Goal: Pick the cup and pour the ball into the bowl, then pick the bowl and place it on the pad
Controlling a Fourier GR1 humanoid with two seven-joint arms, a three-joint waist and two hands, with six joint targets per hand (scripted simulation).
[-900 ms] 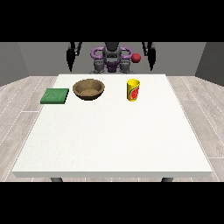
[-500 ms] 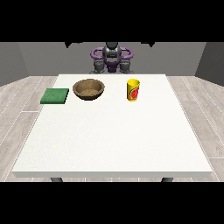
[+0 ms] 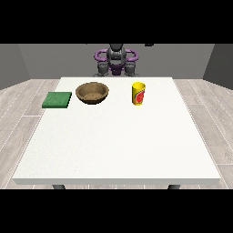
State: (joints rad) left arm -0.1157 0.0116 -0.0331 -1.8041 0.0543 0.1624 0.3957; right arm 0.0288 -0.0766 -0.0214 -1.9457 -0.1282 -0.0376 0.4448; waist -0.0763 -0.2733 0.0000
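Observation:
A yellow cup (image 3: pixel 139 93) with a red mark stands upright on the white table (image 3: pixel 118 145), at the far side, right of the middle. I cannot see inside it, and no ball shows anywhere. The brown bowl (image 3: pixel 92 92) sits to the cup's left, with nothing visible inside. The flat green pad (image 3: pixel 57 99) lies further left, near the table's left edge. The robot's torso (image 3: pixel 116 58) rises behind the far edge. Neither hand shows over the table or beside the body.
Cup, bowl and pad stand in a row along the far side of the table. The white surface stretches from them to the near edge. Grey plank floor surrounds the table.
The dark arms at both sides of the robot and a red ball seen by its shoulder at the view's right are gone from view. Cup, bowl and pad have not moved.

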